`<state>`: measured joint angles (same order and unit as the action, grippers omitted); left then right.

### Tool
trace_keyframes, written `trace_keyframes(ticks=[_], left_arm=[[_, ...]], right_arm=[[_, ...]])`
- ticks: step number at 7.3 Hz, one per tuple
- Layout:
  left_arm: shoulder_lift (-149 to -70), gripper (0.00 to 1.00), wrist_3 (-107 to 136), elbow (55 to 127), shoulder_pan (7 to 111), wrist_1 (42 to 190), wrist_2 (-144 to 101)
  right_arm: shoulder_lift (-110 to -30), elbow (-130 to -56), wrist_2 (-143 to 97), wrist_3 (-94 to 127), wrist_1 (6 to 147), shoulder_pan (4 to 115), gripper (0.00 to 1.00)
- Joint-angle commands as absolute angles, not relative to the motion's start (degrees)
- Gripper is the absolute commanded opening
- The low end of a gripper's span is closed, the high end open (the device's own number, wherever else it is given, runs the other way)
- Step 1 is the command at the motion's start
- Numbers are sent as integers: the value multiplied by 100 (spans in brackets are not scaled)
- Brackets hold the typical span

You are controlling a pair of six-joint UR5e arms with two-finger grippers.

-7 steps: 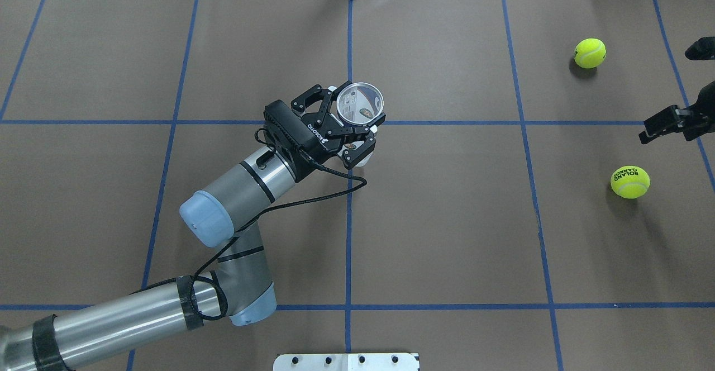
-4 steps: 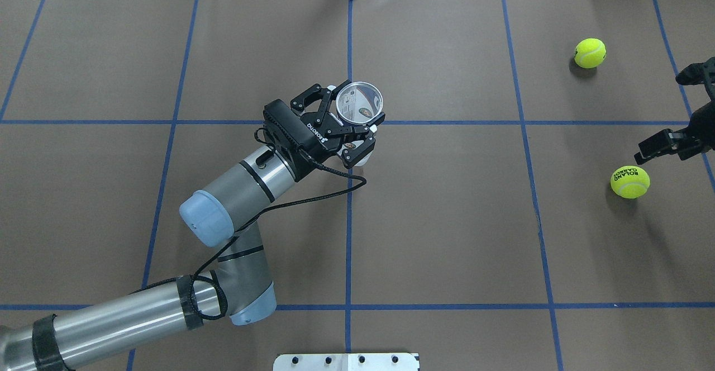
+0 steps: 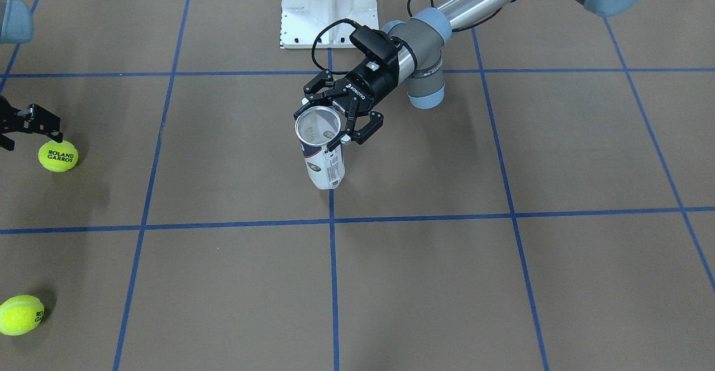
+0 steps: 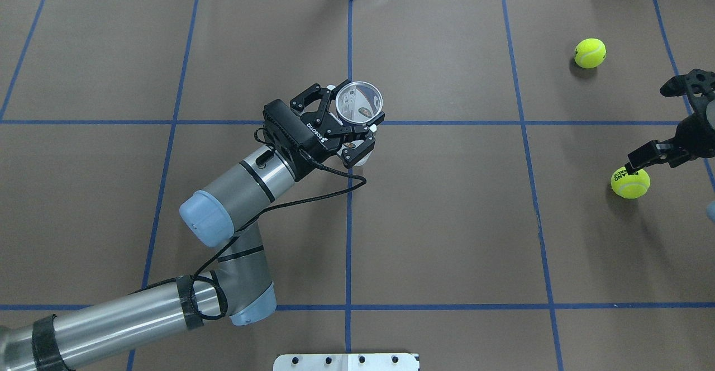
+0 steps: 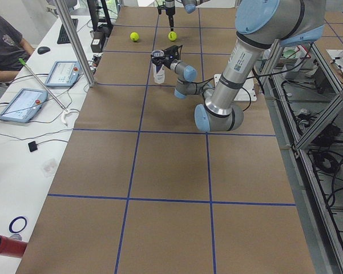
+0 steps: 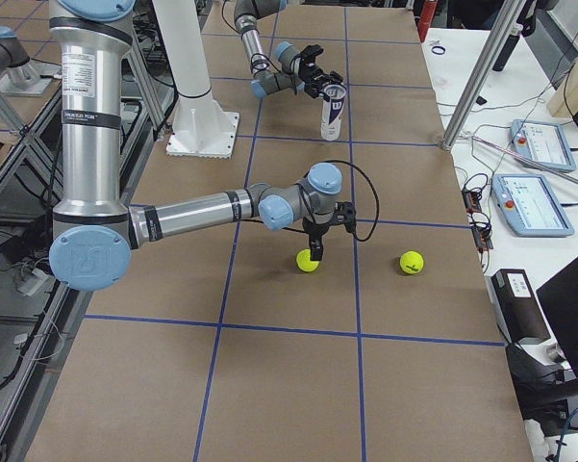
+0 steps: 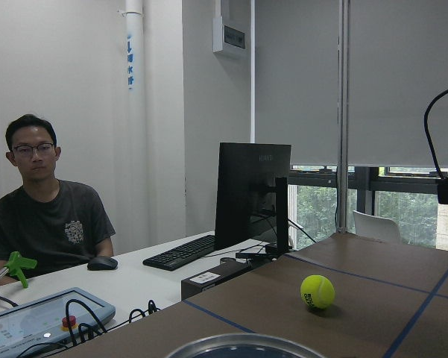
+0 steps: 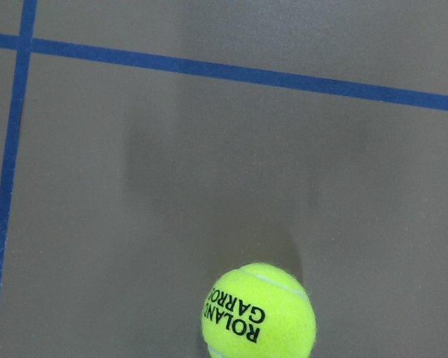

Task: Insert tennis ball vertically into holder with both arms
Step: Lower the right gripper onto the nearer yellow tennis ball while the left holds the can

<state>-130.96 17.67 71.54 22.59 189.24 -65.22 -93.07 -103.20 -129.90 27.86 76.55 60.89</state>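
Note:
The holder (image 4: 360,103) is a clear can with a white and navy label. It is held upright, mouth up, above the table's middle, and also shows in the front view (image 3: 325,164). My left gripper (image 4: 353,115) is shut on its upper part from the side. A tennis ball marked ROLAND GARROS (image 4: 630,182) lies at the right, and fills the bottom of the right wrist view (image 8: 259,313). My right gripper (image 4: 652,127) is open and empty, hovering just above and beyond this ball, with one finger (image 4: 639,158) at its far edge.
A second tennis ball (image 4: 590,52) lies further back on the right, and the left wrist view shows it too (image 7: 317,291). The white robot base (image 3: 328,8) stands at the table's near edge. An operator (image 7: 48,216) sits at a desk beyond the table.
My right gripper has moved inward and towards the ROLAND GARROS ball, and its finger now overlaps the ball's far edge. The left arm and the holder have not moved.

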Motion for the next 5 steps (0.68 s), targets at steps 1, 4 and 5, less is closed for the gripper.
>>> trace_keyframes(ticks=[1, 4, 5], left_arm=[[-13096, 84, 1767, 7163, 2259, 18923, -6521], [-13096, 85, 1767, 7163, 2259, 18923, -6521], [-13096, 85, 1767, 7163, 2259, 18923, -6521]], right_arm=[[-9316, -10310, -12842, 2734, 7646, 5889, 99], [-9325, -10248, -12430, 2777, 7655, 5784, 99], [-9325, -10126, -12402, 2751, 7655, 5775, 99]])
